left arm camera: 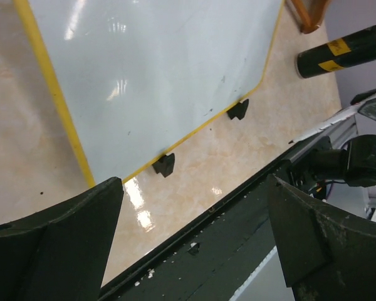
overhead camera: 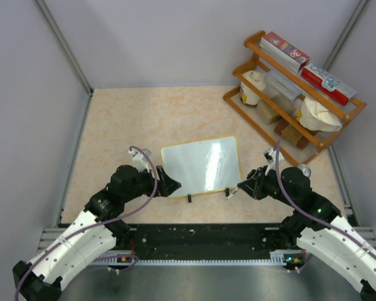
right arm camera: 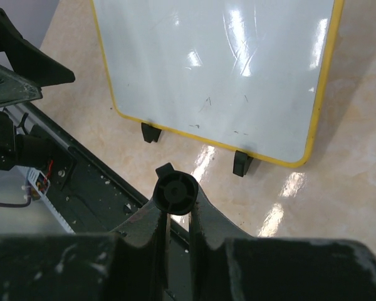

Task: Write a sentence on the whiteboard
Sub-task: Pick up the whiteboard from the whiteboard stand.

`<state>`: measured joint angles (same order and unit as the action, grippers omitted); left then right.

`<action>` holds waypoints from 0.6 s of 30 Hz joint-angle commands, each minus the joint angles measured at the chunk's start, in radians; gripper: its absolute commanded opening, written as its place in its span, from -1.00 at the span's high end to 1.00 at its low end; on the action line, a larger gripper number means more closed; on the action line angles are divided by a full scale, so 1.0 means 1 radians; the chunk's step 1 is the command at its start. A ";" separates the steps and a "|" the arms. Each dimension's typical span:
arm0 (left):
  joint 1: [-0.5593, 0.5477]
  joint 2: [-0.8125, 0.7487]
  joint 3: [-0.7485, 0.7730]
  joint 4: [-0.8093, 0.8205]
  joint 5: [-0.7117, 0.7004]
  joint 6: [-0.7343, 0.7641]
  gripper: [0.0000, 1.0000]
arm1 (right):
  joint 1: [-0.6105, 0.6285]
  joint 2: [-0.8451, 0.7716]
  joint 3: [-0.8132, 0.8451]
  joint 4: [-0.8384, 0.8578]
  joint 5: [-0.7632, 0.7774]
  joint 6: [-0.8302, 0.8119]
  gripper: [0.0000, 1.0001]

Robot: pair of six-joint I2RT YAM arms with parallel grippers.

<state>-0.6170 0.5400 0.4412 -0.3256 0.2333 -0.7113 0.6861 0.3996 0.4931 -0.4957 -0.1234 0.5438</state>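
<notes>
As the whiteboard (overhead camera: 200, 166) lies on the beige table (overhead camera: 125, 119), it sits about in the middle, with its two black feet (right arm camera: 150, 132) on the edge that faces the arms. Its frame looks yellow, and its glossy surface carries only some faint small marks (no writing that I can read). The left gripper (overhead camera: 173, 185) is near the board's near left corner. In the left wrist view its fingers (left arm camera: 62, 244) stand wide apart with nothing between them. The right gripper (overhead camera: 243, 187) is just beside the near right corner. Its jaws are closed tight on a black marker (right arm camera: 175, 191), which the right wrist view shows from its round end, apart from the board. A wooden rack (overhead camera: 357, 106) with boxes stands at the far right, and a black cylinder (left arm camera: 341, 50) with yellow labels shows near its foot.
</notes>
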 commanded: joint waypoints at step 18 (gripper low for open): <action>0.439 0.284 0.120 0.095 0.311 0.182 -0.93 | -0.020 0.228 0.110 0.276 -0.143 -0.004 1.00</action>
<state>-0.2859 0.8062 0.5922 -0.3813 0.3176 -0.5686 0.6857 0.5972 0.5339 -0.3134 -0.2234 0.5426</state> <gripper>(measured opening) 0.971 0.105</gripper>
